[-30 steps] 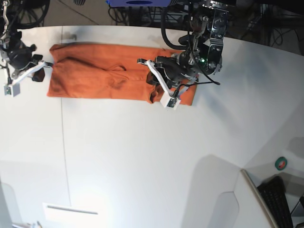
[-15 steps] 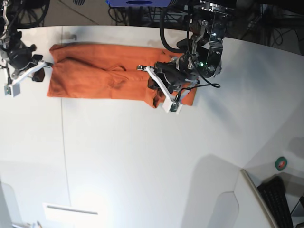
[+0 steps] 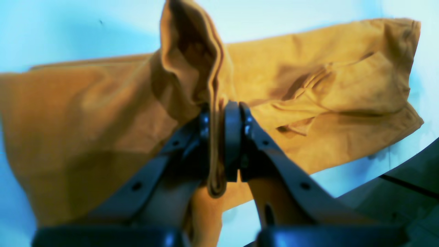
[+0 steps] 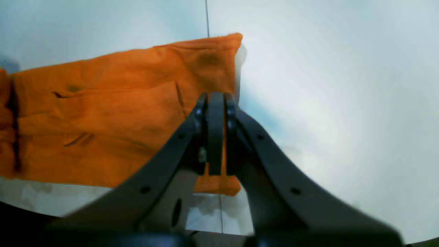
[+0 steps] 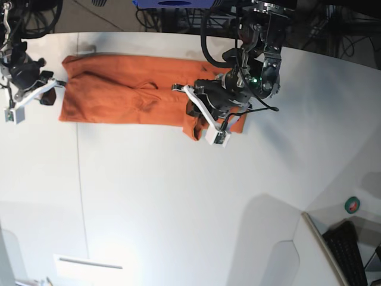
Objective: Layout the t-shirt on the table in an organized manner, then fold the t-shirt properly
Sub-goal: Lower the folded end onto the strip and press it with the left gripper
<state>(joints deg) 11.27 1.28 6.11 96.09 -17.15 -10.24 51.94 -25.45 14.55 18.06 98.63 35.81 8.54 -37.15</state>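
The orange t-shirt (image 5: 119, 95) lies folded into a long strip along the far side of the white table (image 5: 178, 196). My left gripper (image 5: 191, 112) is shut on a raised fold of the shirt near its right end. In the left wrist view the cloth (image 3: 308, 85) is pinched between the jaws of that gripper (image 3: 216, 137). My right gripper (image 5: 50, 90) is shut at the shirt's left end. In the right wrist view its closed jaws (image 4: 216, 113) sit over the flat end edge of the shirt (image 4: 103, 120). I cannot tell if they hold cloth.
A thin dark seam (image 5: 80, 179) runs across the table under the shirt's left end. A green tape roll (image 5: 352, 205) and a black keyboard (image 5: 348, 250) sit at the right front. A white slab (image 5: 89, 265) lies at the front left. Cables hang behind the far edge.
My left gripper has moved a little toward the front with the fold in it, bunching the shirt's right part. My right gripper has shifted slightly left; the shirt's left end has not moved.
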